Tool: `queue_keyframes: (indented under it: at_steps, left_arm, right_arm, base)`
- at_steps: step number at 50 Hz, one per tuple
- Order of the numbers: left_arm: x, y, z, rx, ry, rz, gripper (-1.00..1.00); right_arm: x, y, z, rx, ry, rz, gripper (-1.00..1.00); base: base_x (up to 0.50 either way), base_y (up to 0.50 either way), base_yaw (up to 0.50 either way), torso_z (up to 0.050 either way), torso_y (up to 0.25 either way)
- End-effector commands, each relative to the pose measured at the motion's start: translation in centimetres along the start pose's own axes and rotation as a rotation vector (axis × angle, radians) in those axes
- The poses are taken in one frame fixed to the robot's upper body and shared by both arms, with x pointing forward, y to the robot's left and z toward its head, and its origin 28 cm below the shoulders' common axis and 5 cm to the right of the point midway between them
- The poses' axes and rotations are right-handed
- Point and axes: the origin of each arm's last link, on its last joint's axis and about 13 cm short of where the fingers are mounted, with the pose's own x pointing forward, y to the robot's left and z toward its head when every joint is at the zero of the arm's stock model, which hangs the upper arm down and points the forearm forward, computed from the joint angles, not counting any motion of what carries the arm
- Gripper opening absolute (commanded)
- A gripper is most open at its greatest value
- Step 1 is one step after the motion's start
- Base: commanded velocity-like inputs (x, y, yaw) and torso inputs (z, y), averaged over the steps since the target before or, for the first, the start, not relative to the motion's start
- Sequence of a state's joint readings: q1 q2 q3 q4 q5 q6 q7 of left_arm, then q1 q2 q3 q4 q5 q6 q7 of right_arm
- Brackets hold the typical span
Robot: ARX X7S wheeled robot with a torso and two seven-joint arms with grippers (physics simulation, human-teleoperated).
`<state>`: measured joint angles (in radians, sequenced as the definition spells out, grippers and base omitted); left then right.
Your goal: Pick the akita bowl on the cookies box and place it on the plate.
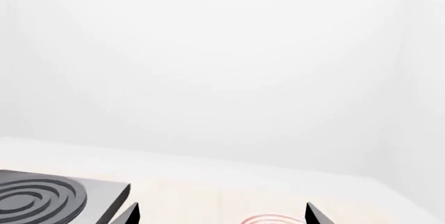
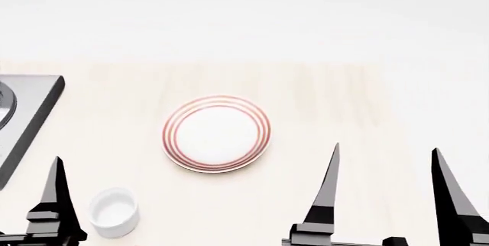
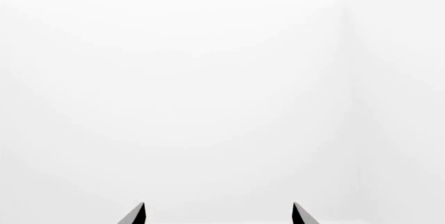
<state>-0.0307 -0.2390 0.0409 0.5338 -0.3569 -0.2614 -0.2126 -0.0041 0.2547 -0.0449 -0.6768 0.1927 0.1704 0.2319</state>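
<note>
Head view, left to right. One grey stove (image 2: 27, 117) at 9 o'clock, cut by the frame edge; the left wrist view shows one coil burner (image 1: 35, 199) on it. One left gripper (image 1: 221, 214) at 7 o'clock: a single dark finger shows in the head view, but the left wrist view shows two fingertips set wide apart, empty. One small plain white cup (image 2: 114, 212) just beside it. One plate (image 2: 216, 134) with red rings at centre, nothing on it. One right gripper (image 2: 386, 180) at 5 o'clock, two fingers spread wide, empty. One pale wooden table (image 2: 367, 103) under all. Akita bowl and cookies box: none in any view.
</note>
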Motion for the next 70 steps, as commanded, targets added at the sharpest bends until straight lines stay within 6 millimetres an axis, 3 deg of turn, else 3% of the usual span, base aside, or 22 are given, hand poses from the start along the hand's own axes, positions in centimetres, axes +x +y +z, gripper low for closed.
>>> queue_keyframes:
  at_steps: [1,22,32,64,70]
  left_arm:
    - [0.02,0.07,0.12,-0.02,0.005,-0.01,1.0]
    - [0.07,0.18,0.22,-0.029,0.016,-0.012,1.0]
    - [0.18,0.29,0.25,-0.046,0.02,-0.035,1.0]
    - [0.08,0.4,0.28,-0.034,0.001,-0.017,1.0]
    - [0.3,0.36,0.06,-0.027,0.039,0.008,1.0]
  right_arm:
    - [-0.02,0.04,0.03,-0.008,-0.002,0.005,1.0]
    - [-0.14,-0.04,-0.02,-0.013,-0.013,0.013,1.0]
    - [-0.06,-0.15,0.01,-0.017,-0.017,0.009,1.0]
    - [-0.15,-0.07,-0.02,-0.016,-0.013,0.012,1.0]
    - [-0.01,0.0,-0.54,0.039,0.079,0.058,1.0]
  base:
    - [0.0,0.0,0.0,0.05,0.0]
    - [0.0,0.0,0.0,0.05,0.0]
    - [0.0,0.0,0.0,0.0,-0.008]
    - [0.0,0.0,0.0,0.0,-0.25]
    - [0.0,0.0,0.0,0.0,-0.176]
